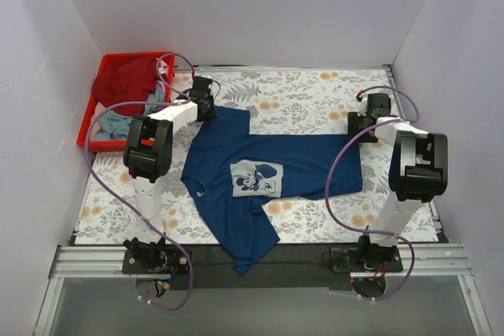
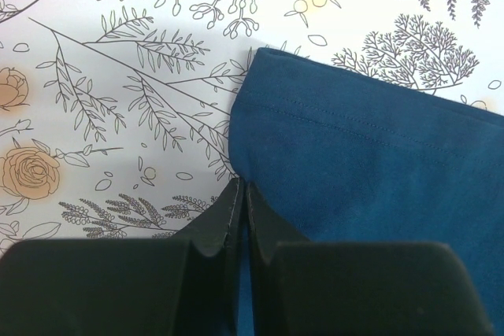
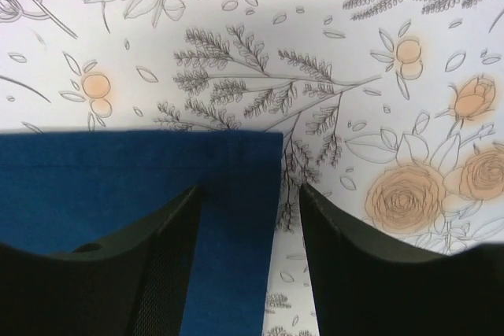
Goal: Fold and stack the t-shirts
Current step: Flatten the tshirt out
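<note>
The navy t-shirt [image 1: 307, 159] with its pale mouse print [image 1: 256, 177] lies spread on the flowered table, its lower end hanging over the near edge. My left gripper [image 1: 206, 105] is at its far left corner; in the left wrist view the gripper [image 2: 240, 186] is shut at the edge of the navy cloth [image 2: 362, 171], with blue showing between the fingers. My right gripper [image 1: 368, 121] is open over the far right corner; in the right wrist view that corner [image 3: 118, 171] lies between the spread jaws [image 3: 248, 189]. The dark red shirt [image 1: 126, 80] and the pale grey-blue shirt [image 1: 118, 123] lie in the crate.
The red plastic crate [image 1: 87, 133] stands at the far left corner of the table. White walls close in the left, back and right. The black rail [image 1: 315, 253] with both arm bases runs along the near edge. Purple cables loop off both arms.
</note>
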Motion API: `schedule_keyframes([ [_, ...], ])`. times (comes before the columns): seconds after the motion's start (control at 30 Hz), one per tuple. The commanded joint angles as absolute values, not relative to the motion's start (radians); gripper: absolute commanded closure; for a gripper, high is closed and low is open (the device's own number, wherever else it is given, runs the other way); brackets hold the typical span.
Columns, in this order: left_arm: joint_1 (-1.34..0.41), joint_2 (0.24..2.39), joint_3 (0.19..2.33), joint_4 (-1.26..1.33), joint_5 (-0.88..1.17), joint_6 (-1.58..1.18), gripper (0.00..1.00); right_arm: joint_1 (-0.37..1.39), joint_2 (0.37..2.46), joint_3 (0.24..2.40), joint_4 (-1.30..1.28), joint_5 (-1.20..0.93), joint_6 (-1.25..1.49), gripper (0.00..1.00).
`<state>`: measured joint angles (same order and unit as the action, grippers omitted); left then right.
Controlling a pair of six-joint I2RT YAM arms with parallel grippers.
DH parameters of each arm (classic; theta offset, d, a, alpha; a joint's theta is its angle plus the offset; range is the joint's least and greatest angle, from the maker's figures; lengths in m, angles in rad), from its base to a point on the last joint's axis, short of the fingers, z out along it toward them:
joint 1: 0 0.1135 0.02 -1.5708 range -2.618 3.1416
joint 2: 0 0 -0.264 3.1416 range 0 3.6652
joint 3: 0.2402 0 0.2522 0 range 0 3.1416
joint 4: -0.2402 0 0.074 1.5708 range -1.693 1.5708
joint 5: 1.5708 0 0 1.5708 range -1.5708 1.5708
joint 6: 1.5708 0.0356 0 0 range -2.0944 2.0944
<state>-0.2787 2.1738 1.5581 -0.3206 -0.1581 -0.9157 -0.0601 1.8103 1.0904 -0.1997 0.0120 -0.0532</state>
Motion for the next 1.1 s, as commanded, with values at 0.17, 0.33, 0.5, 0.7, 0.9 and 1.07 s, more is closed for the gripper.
schedule_keyframes([
  [0.17,-0.287,2.197,1.517,-0.469,-0.137,-0.923,1.00,-0.072,1.893,1.143,-0.195,-0.069,-0.098,0.43],
  [0.33,-0.287,2.198,1.517,-0.469,-0.133,-0.919,1.00,-0.072,1.911,1.132,-0.204,-0.107,-0.112,0.45],
  [0.5,-0.287,2.201,1.514,-0.469,-0.132,-0.916,1.00,-0.072,1.927,1.131,-0.222,-0.103,-0.114,0.53],
  [0.7,-0.287,2.189,1.506,-0.468,-0.129,-0.916,1.00,-0.071,1.937,1.120,-0.230,-0.127,-0.123,0.80],
  [0.9,-0.243,2.177,1.567,-0.488,-0.130,-0.946,1.00,-0.055,1.907,1.184,-0.232,-0.216,-0.091,0.99],
  [1.07,-0.186,2.200,1.908,-0.606,-0.136,-0.953,1.00,-0.041,1.845,1.366,-0.245,-0.259,-0.043,0.99],
])
